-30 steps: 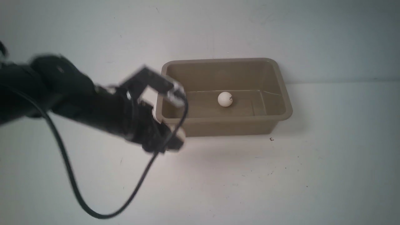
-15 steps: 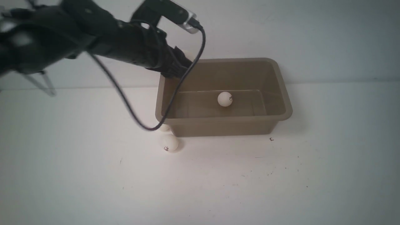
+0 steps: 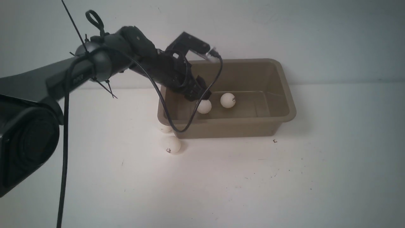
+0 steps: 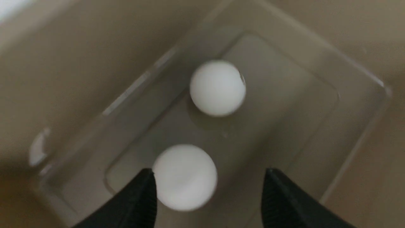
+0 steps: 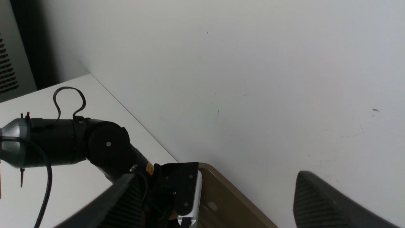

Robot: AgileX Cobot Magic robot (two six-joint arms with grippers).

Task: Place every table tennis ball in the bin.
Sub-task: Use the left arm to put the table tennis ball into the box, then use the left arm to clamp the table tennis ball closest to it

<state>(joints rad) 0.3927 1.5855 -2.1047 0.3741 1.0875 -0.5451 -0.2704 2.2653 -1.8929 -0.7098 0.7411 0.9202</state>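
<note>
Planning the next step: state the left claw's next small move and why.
Probably lift the left claw out of the bin: its jaws stand open, the ball beneath is free inside, and two balls wait on the table by its near left corner.

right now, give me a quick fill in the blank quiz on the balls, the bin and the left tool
1. The number of balls lying inside the bin is ___.
2. The number of loose balls on the table, by the bin's near left corner, is ___.
3. The left tool hangs over the ___.
4. Its jaws stand ___, gripping nothing.
Missing words: two; two; bin; open.
</note>
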